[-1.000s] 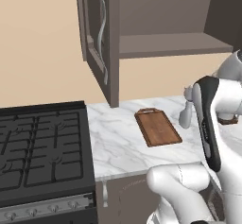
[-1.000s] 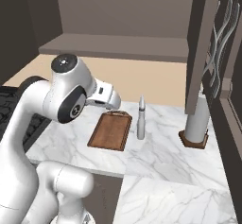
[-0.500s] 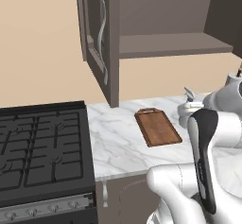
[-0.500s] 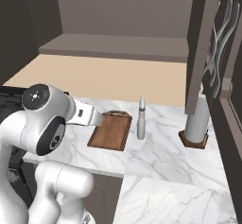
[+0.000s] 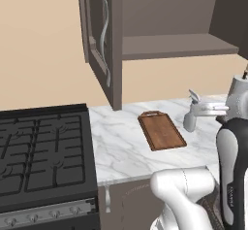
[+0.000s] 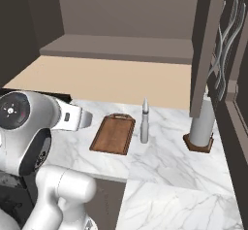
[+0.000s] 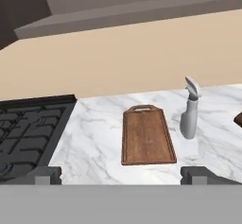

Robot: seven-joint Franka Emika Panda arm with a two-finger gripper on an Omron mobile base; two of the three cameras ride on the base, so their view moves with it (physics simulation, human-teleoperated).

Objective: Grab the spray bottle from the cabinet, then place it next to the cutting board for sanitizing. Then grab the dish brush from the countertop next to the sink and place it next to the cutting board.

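Gripper [image 7: 120, 173] fingers spread wide apart, holding nothing, hovering above the near edge of the countertop [image 7: 94, 142]. Cutting board [image 7: 147, 135] lies flat just beyond. Spray bottle [image 7: 190, 108] stands upright just beside the board's right long edge. Farther back, cabinet [image 5: 160, 40] stands open, door [image 5: 99, 35] swung out.

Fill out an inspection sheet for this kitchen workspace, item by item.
Surface: white grey-veined marble countertop, no spills seen.
Job's things: flat reddish-brown wooden cutting board lies on it; small pale grey spray bottle stands upright just beside the board; dark wall cabinet open, shelf bare.
Clutter: pale cylinder on a brown base.
Grippers: gripper open, holding nothing.
Cables: nothing seen.
Surroundings: black gas stove, beige wall.
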